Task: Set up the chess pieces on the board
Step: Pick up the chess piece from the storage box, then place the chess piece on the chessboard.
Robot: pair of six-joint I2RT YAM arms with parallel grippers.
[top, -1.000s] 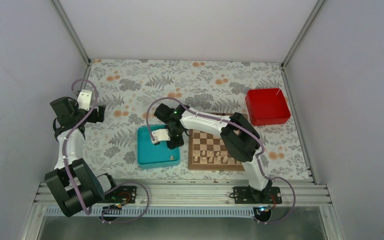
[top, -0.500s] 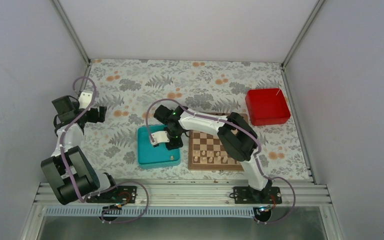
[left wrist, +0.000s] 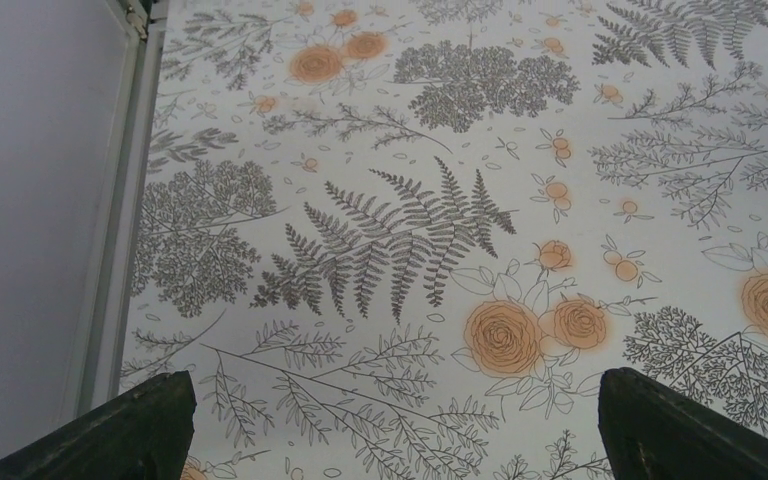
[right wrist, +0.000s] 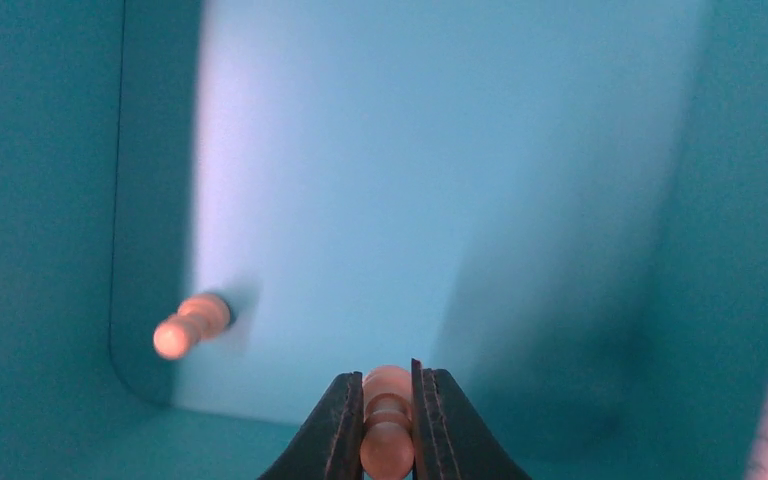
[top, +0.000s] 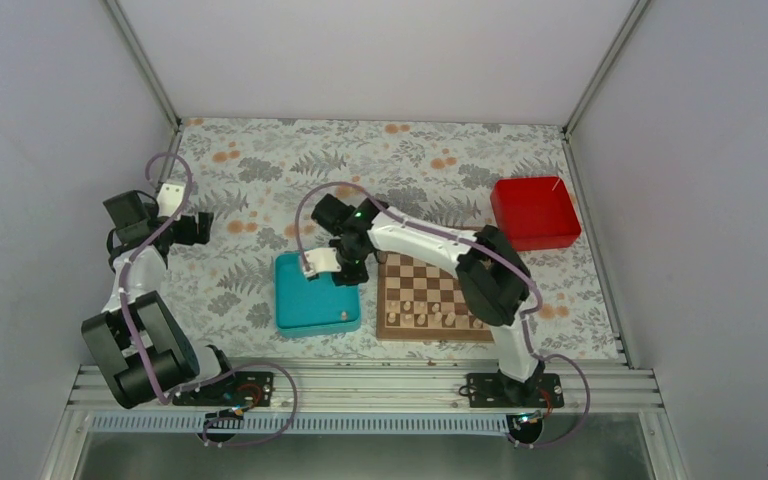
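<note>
The jaws of the right gripper [right wrist: 387,376] are pinched nearly together on a pale beige chessman [right wrist: 388,442], which stands upright between the two dark fingers [right wrist: 340,430]. It is held above the floor of the teal tray [right wrist: 440,180]. A second pale chessman [right wrist: 190,326] stands upright in the tray, by the wall and near a rounded corner, well apart from the held one.

From above, the tray sits just left of the chessboard [top: 430,285]. Several more pale chessmen [top: 430,320] stand on the board's squares nearest the arm bases. A red box [top: 533,212] sits beyond the board to the right.

The left gripper [left wrist: 392,400] hangs with its jaws spread wide and holding nothing, over the floral tablecloth [left wrist: 410,250] at the table's far left.
</note>
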